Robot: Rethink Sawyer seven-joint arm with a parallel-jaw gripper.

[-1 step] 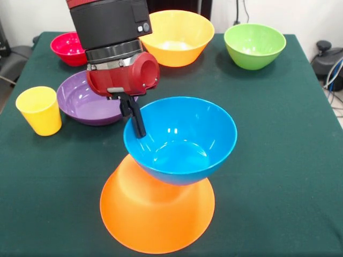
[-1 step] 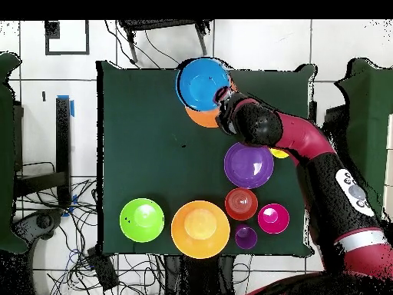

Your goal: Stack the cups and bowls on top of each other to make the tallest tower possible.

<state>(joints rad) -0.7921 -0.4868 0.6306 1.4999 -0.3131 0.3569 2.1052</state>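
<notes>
A glossy blue bowl [image 1: 182, 139] is pinched at its rim by the gripper [image 1: 135, 120], tilted, held upright just above an inverted large orange bowl [image 1: 157, 214] at the table's [image 1: 278, 160] near edge.

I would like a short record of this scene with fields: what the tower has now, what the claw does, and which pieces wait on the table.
tower base: large orange bowl, upside down
tower top: blue bowl, upright, held tilted above the base, not yet set down
claw: claw shut on the blue bowl's rim, one finger inside
waiting bowls: purple bowl, second orange bowl, green bowl, pink-red bowl, orange-red bowl
waiting cups: yellow cup, purple cup
surface: green table
</notes>
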